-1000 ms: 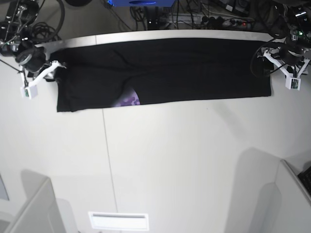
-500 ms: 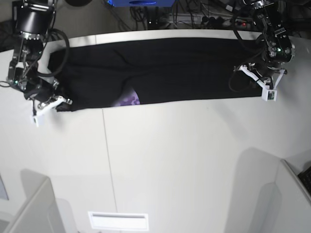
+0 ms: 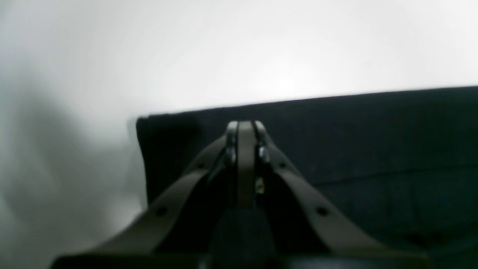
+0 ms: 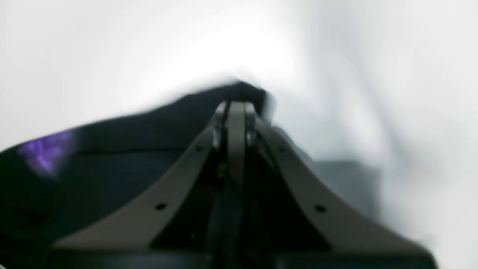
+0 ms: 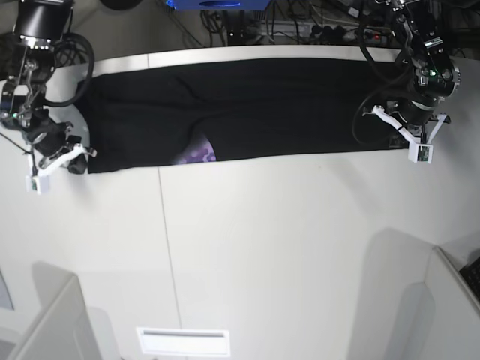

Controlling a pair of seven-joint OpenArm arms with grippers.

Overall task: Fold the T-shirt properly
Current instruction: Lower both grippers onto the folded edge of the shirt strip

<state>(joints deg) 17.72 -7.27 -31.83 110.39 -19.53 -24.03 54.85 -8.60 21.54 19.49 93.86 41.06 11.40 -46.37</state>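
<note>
The T-shirt (image 5: 247,112) lies in a long flat strip across the top of the white desk (image 5: 285,247). The left gripper (image 3: 242,125) and right gripper (image 4: 235,106) have their jaws shut, each at a near corner. I cannot tell if they pinch cloth. The soft, floppy black cloth could slip out or bunch up if pulled unevenly.

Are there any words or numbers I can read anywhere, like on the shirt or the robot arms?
None can be read.
T-shirt: no words, only a bit of purple print peeking out.
Left gripper and right gripper: no readable labels.
Both wrist views are too blurred for text.
</note>
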